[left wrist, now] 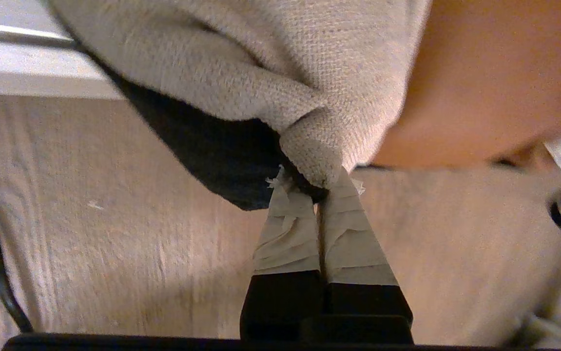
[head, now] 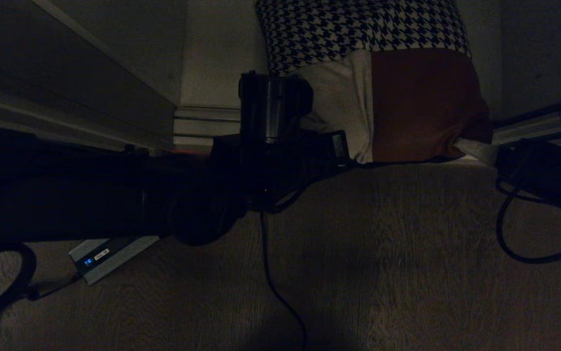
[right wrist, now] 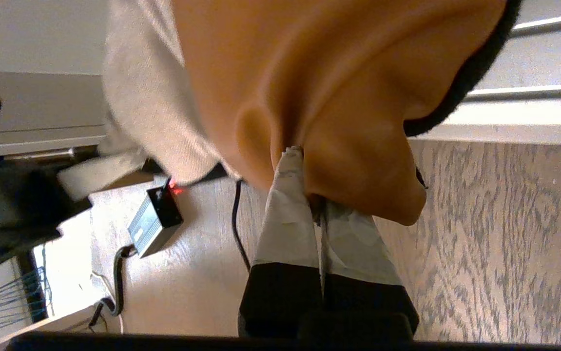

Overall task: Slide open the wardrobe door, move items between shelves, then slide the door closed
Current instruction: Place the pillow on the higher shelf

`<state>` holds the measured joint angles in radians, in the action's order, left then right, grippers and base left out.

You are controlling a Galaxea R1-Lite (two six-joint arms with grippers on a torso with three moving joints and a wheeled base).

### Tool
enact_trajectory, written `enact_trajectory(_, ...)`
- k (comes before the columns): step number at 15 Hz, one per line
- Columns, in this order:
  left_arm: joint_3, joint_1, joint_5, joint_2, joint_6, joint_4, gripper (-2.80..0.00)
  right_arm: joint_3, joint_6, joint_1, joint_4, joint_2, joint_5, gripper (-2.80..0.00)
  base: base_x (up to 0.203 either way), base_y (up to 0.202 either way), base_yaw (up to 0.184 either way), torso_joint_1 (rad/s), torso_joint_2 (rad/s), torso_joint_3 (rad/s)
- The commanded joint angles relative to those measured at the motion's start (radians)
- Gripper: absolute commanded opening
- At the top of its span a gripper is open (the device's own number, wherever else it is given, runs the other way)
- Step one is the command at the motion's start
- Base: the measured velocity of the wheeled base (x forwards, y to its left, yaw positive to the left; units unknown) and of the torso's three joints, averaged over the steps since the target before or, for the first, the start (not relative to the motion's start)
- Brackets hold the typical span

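Both grippers are clamped on the cushion. The left gripper pinches the beige lower corner; the right gripper pinches the rust-brown lower corner. The cushion lies in the wardrobe's open front, its near edge held between them, above the wooden floor. A small power box lies on the floor.

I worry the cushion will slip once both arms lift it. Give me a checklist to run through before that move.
1. Left hand shut on the cushion's beige corner: ok.
2. Right hand shut on the rust-brown corner: ok.
3. How deep each pinch bites: cannot tell.
4. Sliding door drawn aside of the cushion: ok.
5. Cables on the floor free of the arms: cannot tell.
6. Target shelf free: cannot tell.
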<state>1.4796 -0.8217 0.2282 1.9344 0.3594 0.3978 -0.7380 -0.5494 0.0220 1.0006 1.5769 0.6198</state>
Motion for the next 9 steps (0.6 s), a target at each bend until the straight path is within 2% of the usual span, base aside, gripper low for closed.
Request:
enact_trajectory(1, 0.014, 0.004, 0.013, 0.017, 0.001, 0.002, -2.8, 0.025, -0.003, -0.009, 0.006, -0.02, 0.003, -2.8, 0.0, 0.0, 0.0, 0.0, 0.0, 0.0)
enact_trajectory(9, 0.018, 0.026, 0.04, 0.04, -0.014, -0.01, -2.8, 0.125, 0.011, -0.092, 0.01, -0.061, -0.006, -2.8, 0.0, 0.0, 0.0, 0.0, 0.0, 0.0)
